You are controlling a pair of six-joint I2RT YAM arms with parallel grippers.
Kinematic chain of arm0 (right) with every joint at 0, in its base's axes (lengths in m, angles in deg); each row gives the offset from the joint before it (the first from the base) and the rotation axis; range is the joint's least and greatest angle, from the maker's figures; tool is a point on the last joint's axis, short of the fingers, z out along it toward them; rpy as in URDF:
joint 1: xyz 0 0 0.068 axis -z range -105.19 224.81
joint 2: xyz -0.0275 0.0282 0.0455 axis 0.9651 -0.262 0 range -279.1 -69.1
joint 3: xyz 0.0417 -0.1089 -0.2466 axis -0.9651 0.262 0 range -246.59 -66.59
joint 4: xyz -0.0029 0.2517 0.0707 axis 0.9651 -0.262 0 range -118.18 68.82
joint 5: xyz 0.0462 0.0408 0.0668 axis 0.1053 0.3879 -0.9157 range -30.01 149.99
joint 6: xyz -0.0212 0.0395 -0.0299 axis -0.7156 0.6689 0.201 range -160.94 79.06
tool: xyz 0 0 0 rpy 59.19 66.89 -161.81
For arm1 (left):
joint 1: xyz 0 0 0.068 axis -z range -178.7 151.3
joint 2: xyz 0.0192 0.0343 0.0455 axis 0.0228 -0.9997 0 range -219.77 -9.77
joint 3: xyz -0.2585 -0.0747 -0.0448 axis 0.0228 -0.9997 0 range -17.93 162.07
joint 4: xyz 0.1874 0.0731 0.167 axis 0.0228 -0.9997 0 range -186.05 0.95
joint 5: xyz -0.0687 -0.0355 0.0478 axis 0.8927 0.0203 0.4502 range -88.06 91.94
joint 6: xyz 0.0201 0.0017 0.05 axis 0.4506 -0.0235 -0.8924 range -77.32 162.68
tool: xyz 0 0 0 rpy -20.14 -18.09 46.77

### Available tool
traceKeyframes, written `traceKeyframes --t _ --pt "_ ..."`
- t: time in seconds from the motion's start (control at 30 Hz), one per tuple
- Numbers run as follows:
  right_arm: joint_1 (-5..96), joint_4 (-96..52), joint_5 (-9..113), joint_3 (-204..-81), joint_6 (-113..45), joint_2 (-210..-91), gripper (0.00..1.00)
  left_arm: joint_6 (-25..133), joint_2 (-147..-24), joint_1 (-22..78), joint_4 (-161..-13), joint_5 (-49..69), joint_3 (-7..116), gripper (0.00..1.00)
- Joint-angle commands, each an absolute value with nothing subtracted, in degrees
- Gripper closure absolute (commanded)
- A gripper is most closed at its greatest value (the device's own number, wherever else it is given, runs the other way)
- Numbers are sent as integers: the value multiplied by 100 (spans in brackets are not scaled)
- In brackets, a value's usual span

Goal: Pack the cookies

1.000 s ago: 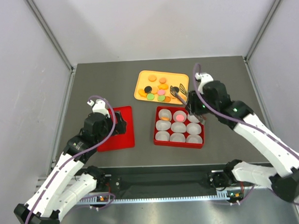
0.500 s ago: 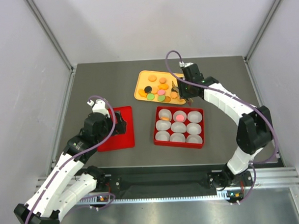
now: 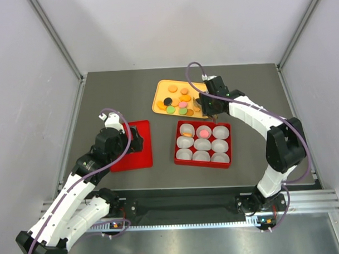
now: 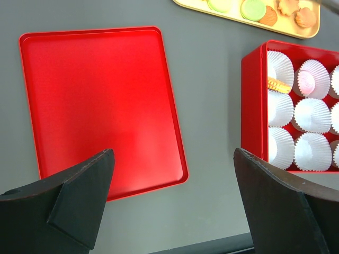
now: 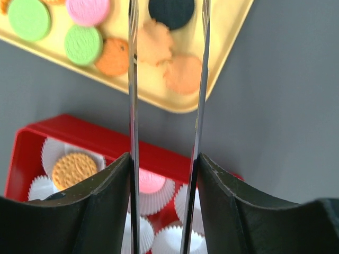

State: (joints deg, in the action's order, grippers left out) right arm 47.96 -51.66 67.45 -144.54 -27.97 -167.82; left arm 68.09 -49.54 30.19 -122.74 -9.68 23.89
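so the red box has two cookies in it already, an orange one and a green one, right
Not quite: the second cookie is pink, not green. The right wrist view shows the red box holding an orange cookie and a pink cookie.

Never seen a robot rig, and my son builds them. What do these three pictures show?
Two robot arms stand at a table's near edge. One picture looks down from above; the others come from each wrist. The table holds a yellow tray of loose cookies, a red box of white paper cups, two already filled, and a flat red tray. The left hand hangs open above that tray. The right hand, fingers apart, hovers over the yellow tray, visibly holding a pair of metal tongs.
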Motion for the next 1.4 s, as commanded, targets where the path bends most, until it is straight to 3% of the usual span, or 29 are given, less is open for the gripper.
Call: traceKeyframes --t 0.0,0.9,1.37 --pt "4783 -4905 6658 -14288 -2705 -16245 49 6826 -4950 3040 -12184 -1011 2400 1" --pt "4493 -4869 6640 -13883 -2626 -16217 49 6826 -4924 3040 -12184 -1028 2400 1" --pt "4501 -5036 6745 -14103 -2740 -16306 58 6835 -4889 3040 -12184 -1028 2400 1"
